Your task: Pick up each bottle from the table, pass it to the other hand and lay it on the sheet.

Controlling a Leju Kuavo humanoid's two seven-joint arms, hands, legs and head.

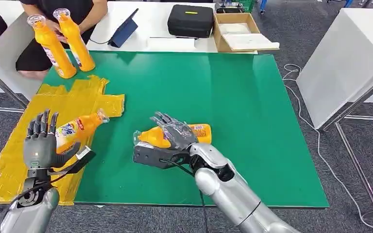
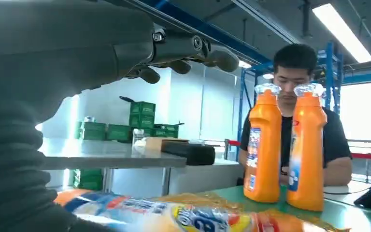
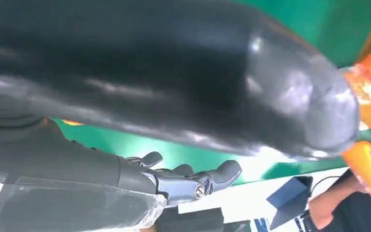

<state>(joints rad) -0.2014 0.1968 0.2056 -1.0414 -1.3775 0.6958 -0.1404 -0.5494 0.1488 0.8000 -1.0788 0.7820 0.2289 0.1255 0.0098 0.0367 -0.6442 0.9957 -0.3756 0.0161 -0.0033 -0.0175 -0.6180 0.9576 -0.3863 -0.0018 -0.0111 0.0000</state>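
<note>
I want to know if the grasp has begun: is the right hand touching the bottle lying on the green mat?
Not touching. In the head view the right hand hovers over the bottle, its fingers spread open above the orange body.

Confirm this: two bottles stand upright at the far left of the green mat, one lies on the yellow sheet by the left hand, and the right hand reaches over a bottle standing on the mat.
One thing is wrong: the bottle under the right hand lies on its side on the mat, as the head view shows. The two upright bottles and the bottle on the sheet by the left hand are as you say.
</note>
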